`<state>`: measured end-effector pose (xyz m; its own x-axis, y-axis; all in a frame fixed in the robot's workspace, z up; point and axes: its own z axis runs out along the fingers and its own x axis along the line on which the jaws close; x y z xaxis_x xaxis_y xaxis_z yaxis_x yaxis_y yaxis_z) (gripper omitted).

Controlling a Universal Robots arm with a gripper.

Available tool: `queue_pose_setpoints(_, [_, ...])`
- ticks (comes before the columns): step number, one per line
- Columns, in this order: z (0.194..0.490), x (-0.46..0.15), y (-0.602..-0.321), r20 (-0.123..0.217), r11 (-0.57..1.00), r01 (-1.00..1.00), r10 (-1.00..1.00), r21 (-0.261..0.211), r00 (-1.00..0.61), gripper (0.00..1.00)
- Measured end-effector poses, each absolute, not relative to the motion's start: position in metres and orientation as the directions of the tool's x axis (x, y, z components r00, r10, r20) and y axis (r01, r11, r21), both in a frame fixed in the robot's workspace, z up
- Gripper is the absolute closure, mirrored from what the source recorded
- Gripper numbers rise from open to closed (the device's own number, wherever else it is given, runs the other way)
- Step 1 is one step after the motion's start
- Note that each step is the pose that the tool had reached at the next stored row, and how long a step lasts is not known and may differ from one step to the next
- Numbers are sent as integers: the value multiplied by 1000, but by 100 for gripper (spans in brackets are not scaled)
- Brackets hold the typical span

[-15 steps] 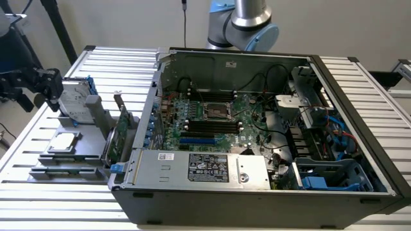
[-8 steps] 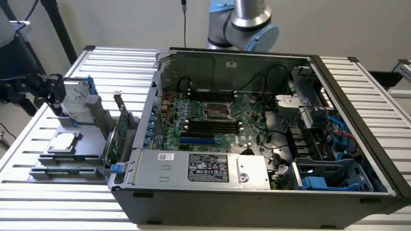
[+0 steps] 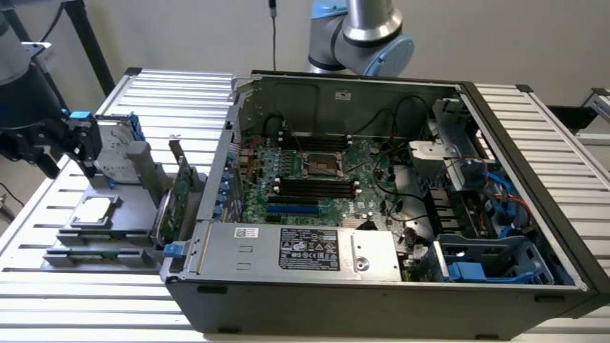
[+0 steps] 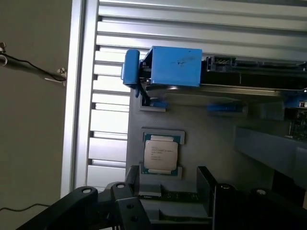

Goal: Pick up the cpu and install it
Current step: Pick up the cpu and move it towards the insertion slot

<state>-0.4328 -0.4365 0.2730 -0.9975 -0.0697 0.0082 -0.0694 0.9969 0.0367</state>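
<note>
The cpu [image 3: 93,211] is a small flat square chip with a silver-grey lid, lying in a recess of a grey fixture [image 3: 114,239] at the exterior view's left, outside the computer case. My gripper [image 3: 43,146] hangs above and behind it, apart from it. In the wrist view the cpu [image 4: 160,155] lies just beyond my gripper [image 4: 168,194], whose black fingers [image 4: 206,189] stand open with nothing between them. The square socket frame [image 3: 321,165] sits in the middle of the green motherboard inside the open case.
A silver hard drive with blue rails [image 4: 172,67] stands upright on the fixture behind the cpu. An expansion card [image 3: 179,193] stands between the fixture and the case wall [image 3: 214,186]. Cables, memory slots and a blue drive cage [image 3: 486,264] crowd the case. A second arm's joint [image 3: 367,36] rises behind it.
</note>
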Motion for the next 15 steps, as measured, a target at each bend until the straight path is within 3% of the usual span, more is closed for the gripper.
queue_pose_setpoints(15, [246, -433, -436, 8, 997, -69, -69, 37, -998, 40])
